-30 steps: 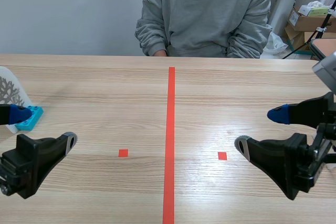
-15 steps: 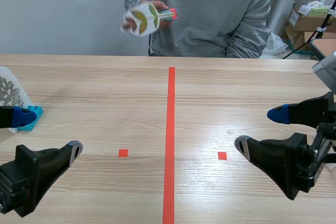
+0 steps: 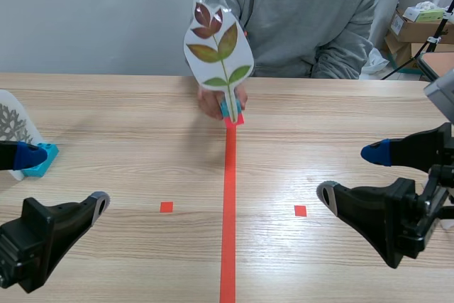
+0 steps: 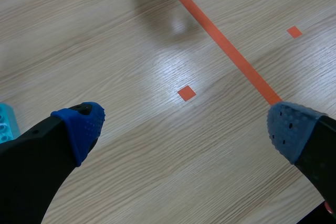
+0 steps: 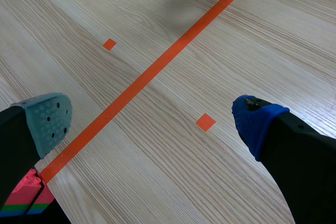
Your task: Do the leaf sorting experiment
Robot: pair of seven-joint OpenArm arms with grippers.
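Presently a person (image 3: pixel 298 19) holds a leaf card (image 3: pixel 218 51) upright at the far end of the red line (image 3: pixel 228 211), fingers wrapped round its pink-and-teal base (image 3: pixel 231 117), which is on or just above the worktop (image 3: pixel 128 111). Both robot hands are spread wide and empty. The left hand (image 3: pixel 62 177) and the right hand (image 3: pixel 350 174) hover well above the table at their own sides, well apart from that card.

The step looks like taking the offered card and sorting it. It would go best if the arm waits for the person to let go. It should then close on the brick base, not the thin card, and keep it upright.

Two leaf cards show: the offered one and a white card (image 3: pixel 13 122) on a cyan base (image 3: pixel 41 161) beside the left hand. One striped brick stack (image 5: pixel 29 199) lies under the right hand. There are two tape squares, one line, one person and two hands.
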